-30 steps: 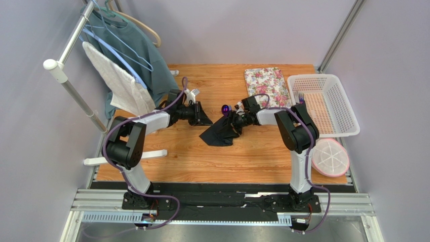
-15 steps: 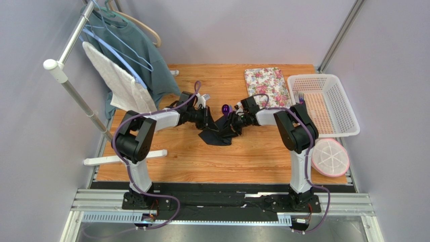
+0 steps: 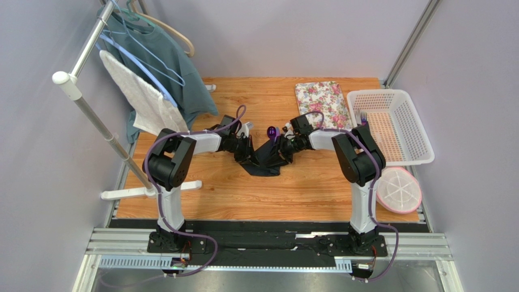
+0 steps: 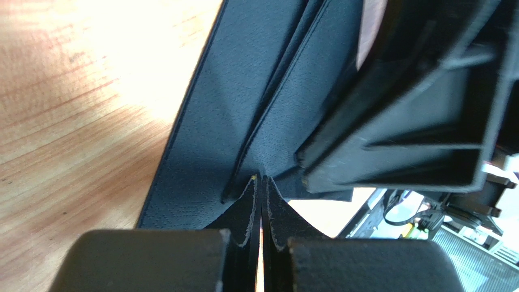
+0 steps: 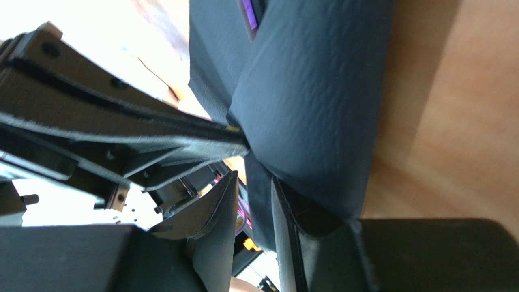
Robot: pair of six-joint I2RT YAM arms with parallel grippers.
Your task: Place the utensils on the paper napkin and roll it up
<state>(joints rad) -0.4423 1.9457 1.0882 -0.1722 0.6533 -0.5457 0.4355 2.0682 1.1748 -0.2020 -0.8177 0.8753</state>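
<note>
Your left end effector has its two fingers pressed together, and they pinch a fold of the black napkin right at their tips. You can see the creases in the paper all run to that one spot. Your right end effector comes at the napkin from the other side. Its fingers stand a little apart at the napkin, so it is not clamped on it yet. The two end effectors are almost nose to nose. The napkin is in the middle of the wooden worktop, bunched up and not flat, lying between the two end effectors and reaching toward the near side. The round bowl of the purple spoon sticks out just behind the napkin, on the far side. In the right wrist view a thin purple strip peeps out from inside the folds, but you cannot tell which piece it is. The flowery mat lies at the far edge of the worktop, near the right arm and apart from the napkin. Beside the mat is the white basket with a small purple piece inside, too small to tell what it is.
</note>
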